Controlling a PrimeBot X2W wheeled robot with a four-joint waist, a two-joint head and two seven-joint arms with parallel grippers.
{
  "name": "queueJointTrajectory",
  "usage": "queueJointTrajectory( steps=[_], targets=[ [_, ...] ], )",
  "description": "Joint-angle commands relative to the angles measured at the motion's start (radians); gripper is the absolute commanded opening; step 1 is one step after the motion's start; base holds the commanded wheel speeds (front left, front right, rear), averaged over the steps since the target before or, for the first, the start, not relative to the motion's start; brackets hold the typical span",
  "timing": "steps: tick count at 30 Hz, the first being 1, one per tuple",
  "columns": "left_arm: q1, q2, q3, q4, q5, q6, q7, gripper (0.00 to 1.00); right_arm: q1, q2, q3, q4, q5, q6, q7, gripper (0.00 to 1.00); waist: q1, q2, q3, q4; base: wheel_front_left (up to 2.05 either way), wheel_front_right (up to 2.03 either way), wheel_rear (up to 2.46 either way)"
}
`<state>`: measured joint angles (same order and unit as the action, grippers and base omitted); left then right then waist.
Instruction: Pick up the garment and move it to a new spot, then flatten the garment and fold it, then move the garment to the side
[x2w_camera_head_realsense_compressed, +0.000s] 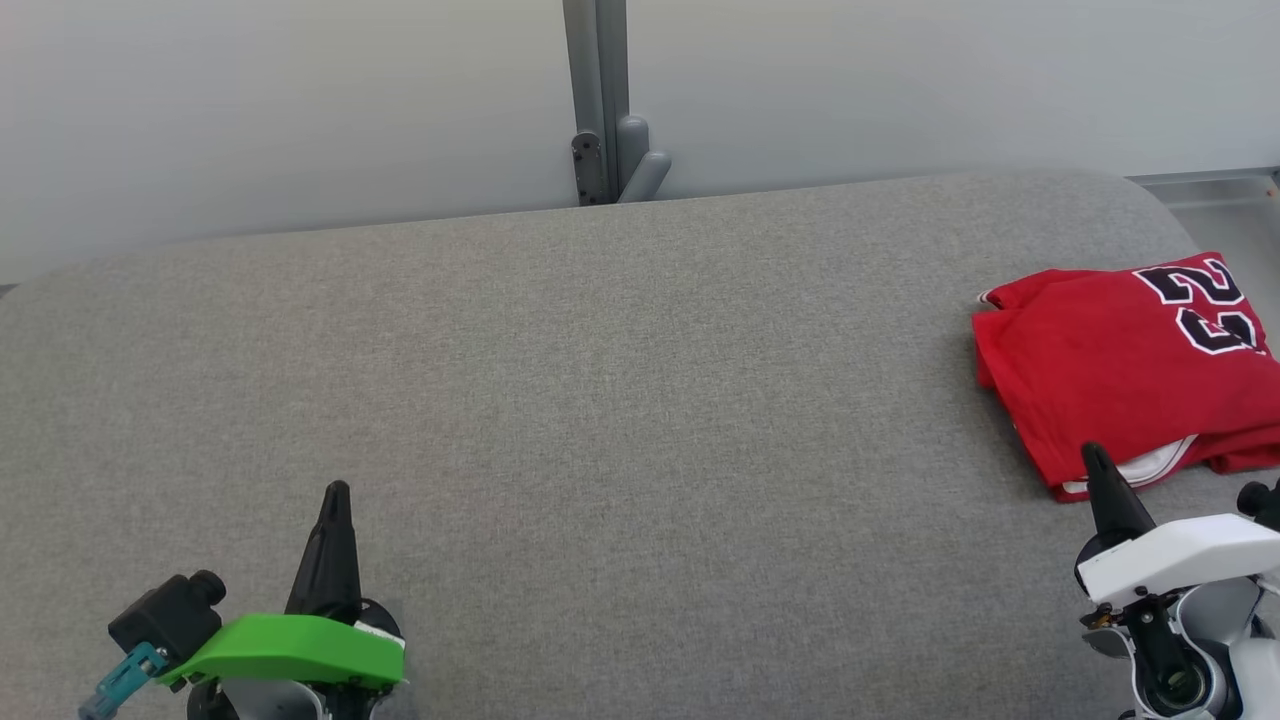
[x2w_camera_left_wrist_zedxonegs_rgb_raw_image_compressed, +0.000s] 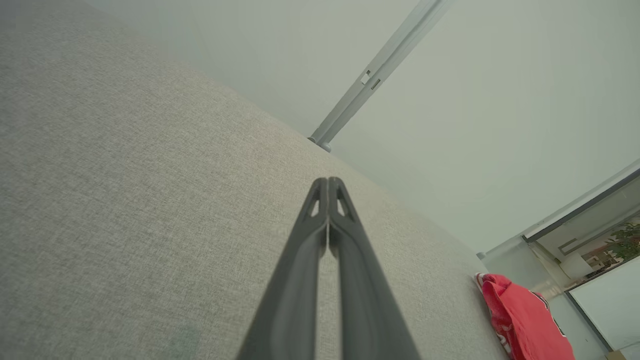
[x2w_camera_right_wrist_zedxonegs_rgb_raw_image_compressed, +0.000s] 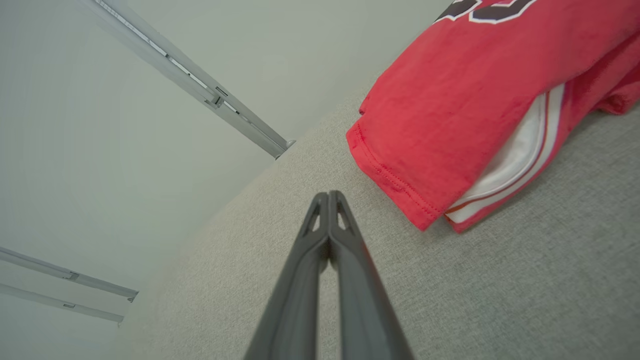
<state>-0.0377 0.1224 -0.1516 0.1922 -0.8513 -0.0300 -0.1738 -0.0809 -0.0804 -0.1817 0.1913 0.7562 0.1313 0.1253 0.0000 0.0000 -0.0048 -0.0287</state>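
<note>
Since the red garment (x2w_camera_head_realsense_compressed: 1120, 370) lies folded into a compact block at the far right of the grey worktop (x2w_camera_head_realsense_compressed: 600, 400), the job looks close to finished. Most of what remains is the risk of undoing it.

The right end effector (x2w_camera_head_realsense_compressed: 1092, 455) has its two dark fingers pressed together on nothing, its tip just beside the garment's near hem. A forward or sideways sweep from there would plough into the fold and ruck it open. A strip of white trim (x2w_camera_right_wrist_zedxonegs_rgb_raw_image_compressed: 520, 150) pokes out between the layers on that same side, a loose edge that a finger could snag and drag.

The garment runs off the right border of the head view, so how near it sits to the worktop's edge cannot be judged. If it is close, a nudge might tip it over. The left end effector (x2w_camera_head_realsense_compressed: 336, 492), likewise closed and empty, hovers well apart over bare fabric and poses little threat.
</note>
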Motion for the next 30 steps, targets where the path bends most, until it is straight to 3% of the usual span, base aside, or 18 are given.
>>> queueJointTrajectory(
  steps=[1,30],
  targets=[
    [-0.031,0.002,0.001,-0.007,-0.032,-0.008,-0.006,0.0,-0.032,-0.01,-0.011,-0.003,0.029,0.0,0.008,0.0,0.0,0.0,0.0,0.0,0.0,0.0,0.0],
    [-0.098,-0.029,-0.021,0.055,-0.362,-0.049,-0.028,0.0,-0.123,-0.017,-0.099,0.115,0.352,0.0,0.125,0.0,0.0,0.0,0.005,0.01,0.0,0.0,0.0]
  ],
)
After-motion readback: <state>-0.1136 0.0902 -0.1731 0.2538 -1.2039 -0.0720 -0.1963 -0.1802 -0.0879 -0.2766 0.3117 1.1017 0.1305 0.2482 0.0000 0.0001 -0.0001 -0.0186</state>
